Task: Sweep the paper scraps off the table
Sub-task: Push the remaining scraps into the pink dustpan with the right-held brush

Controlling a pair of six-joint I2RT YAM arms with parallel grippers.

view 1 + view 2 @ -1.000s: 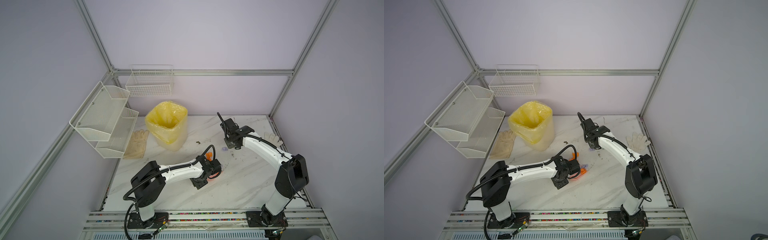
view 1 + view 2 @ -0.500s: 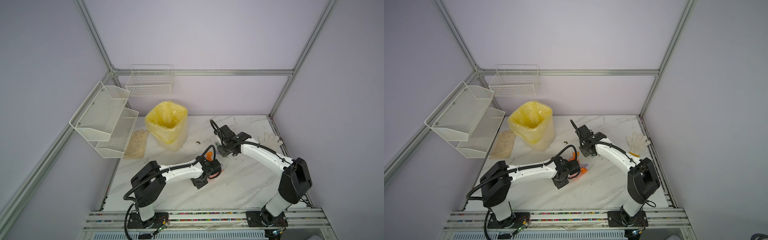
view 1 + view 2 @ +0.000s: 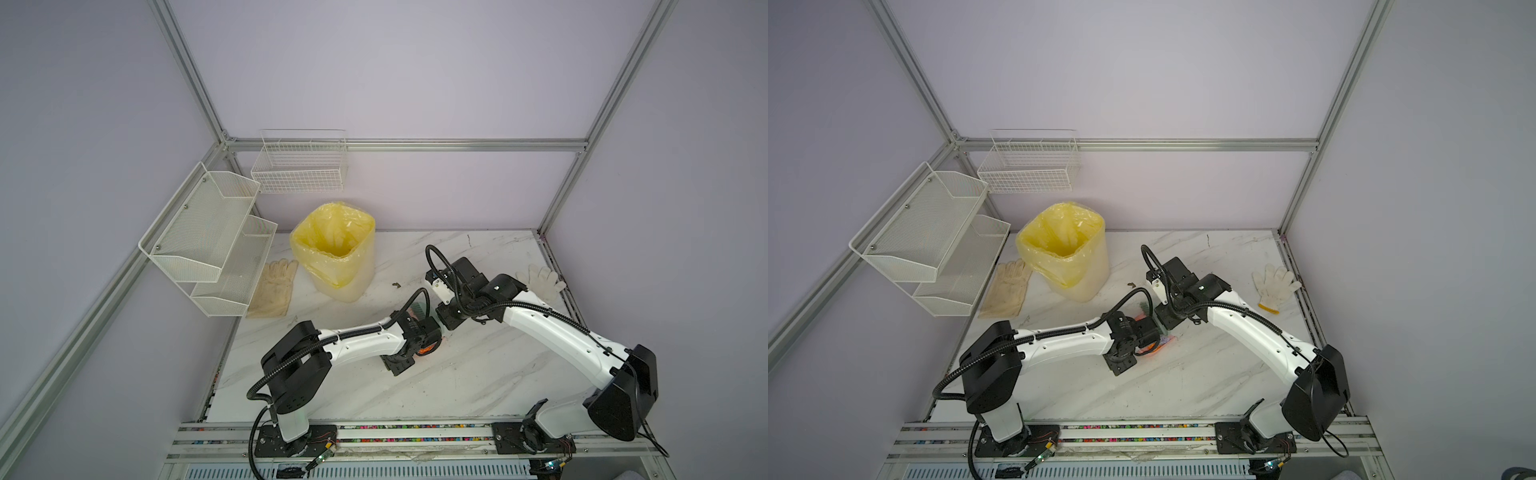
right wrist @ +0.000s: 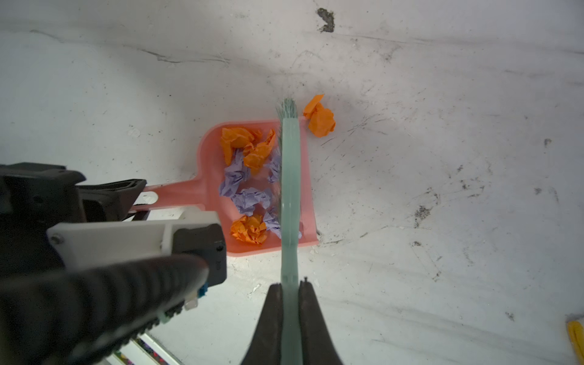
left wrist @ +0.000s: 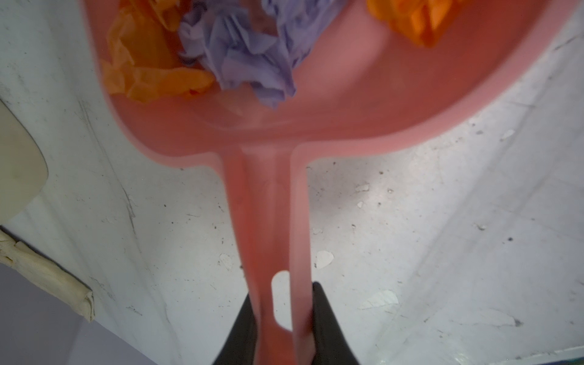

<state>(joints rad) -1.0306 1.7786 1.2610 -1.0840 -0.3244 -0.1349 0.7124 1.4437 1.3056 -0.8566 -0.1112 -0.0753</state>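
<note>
We saw most of the paper scraps [image 4: 249,177], orange and purple, lying inside the pink dustpan [image 4: 207,148]. One orange wad [image 4: 319,118] sat outside on the table [image 4: 442,94], just beside the pan's front corner. The green brush [image 4: 290,177] ran along the pan's open edge. The right gripper [image 4: 290,286] clamped the brush handle, and the left gripper [image 5: 283,292] clamped the dustpan handle.
</note>
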